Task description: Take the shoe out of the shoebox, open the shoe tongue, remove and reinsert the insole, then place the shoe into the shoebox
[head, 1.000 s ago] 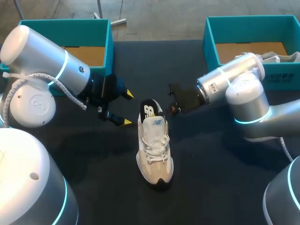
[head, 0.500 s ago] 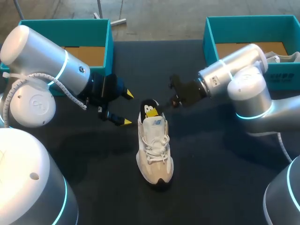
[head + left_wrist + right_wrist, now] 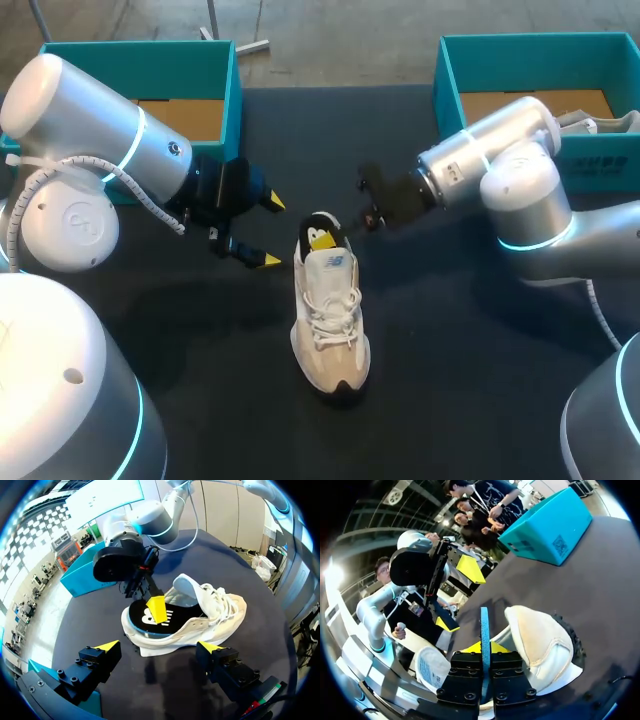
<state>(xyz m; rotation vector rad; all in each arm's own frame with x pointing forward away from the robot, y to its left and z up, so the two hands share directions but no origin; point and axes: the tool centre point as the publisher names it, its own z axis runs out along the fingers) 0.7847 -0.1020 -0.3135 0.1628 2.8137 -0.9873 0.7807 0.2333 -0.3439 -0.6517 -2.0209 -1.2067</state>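
Note:
A white lace-up shoe [image 3: 330, 320] lies in the middle of the dark table, toe toward me. Its black insole [image 3: 318, 226] with a blue edge sticks up out of the heel opening. My right gripper [image 3: 321, 240] comes in from the right and is shut on that insole. The right wrist view shows the insole [image 3: 484, 625] edge-on between the right gripper's [image 3: 484, 647] fingers, beside the shoe [image 3: 540, 640]. My left gripper [image 3: 268, 231] stands open just left of the heel, holding nothing. In the left wrist view the shoe [image 3: 220, 605] and insole [image 3: 145, 622] lie ahead of the left gripper [image 3: 159, 647].
A teal shoebox [image 3: 232, 70] stands at the back left behind my left arm. A second teal box [image 3: 448, 90] at the back right holds another pale shoe [image 3: 600, 122]. Bare dark table lies around the shoe's toe and on both sides.
My right gripper has closed onto the insole at the heel, its yellow tip now showing against it. The right arm shifted slightly. The left arm and the shoe stayed put.

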